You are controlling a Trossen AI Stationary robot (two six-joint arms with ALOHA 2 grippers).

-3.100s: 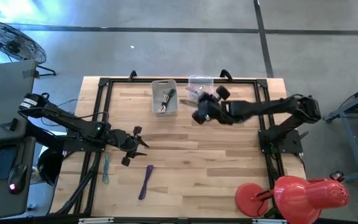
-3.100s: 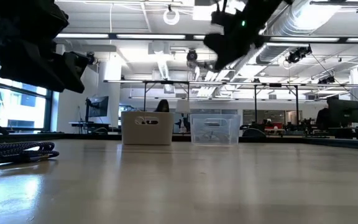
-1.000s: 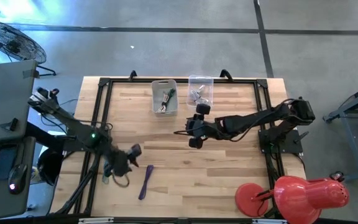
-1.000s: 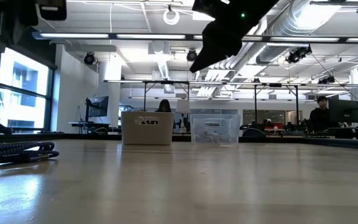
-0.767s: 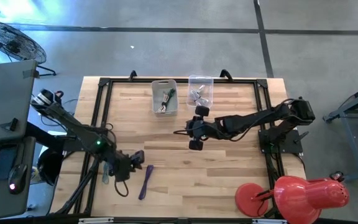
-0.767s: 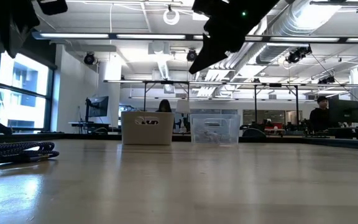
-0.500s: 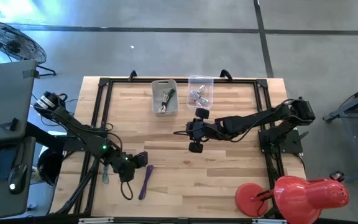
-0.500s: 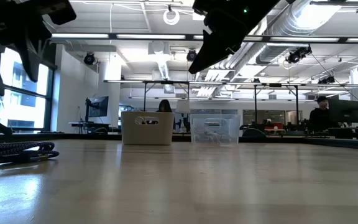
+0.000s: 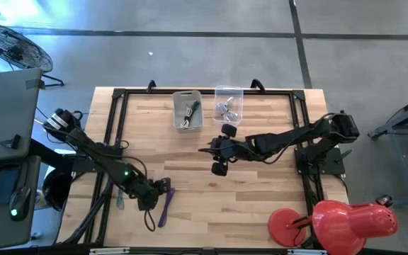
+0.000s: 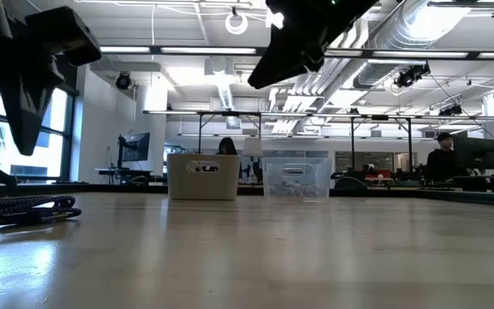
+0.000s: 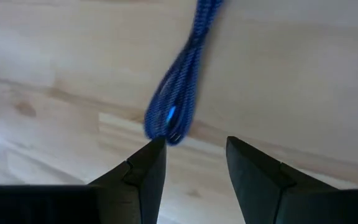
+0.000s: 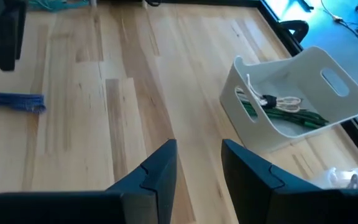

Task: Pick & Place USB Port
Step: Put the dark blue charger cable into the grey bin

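Wood table [image 9: 261, 191], both arms over it. Left claw [image 9: 163, 187] sits low at the near-left, fingers spread and empty, just left of the blue cable [image 9: 166, 206]; in the left wrist view the cable's end [image 11: 169, 121] lies just ahead of the open fingers, closer to one fingertip. Cable's long axis runs near-far, slightly tilted. Left arm is clearly nearer it; right claw [image 9: 217, 157] hovers mid-table, well apart, fingers parted, holding nothing. Far edge: white bin [image 9: 187, 111] with green and white cables inside, and just to its right a clear bin [image 9: 229, 103] with small pale parts, too small to identify. Teal cable [image 9: 120, 196] lies on the left edge.
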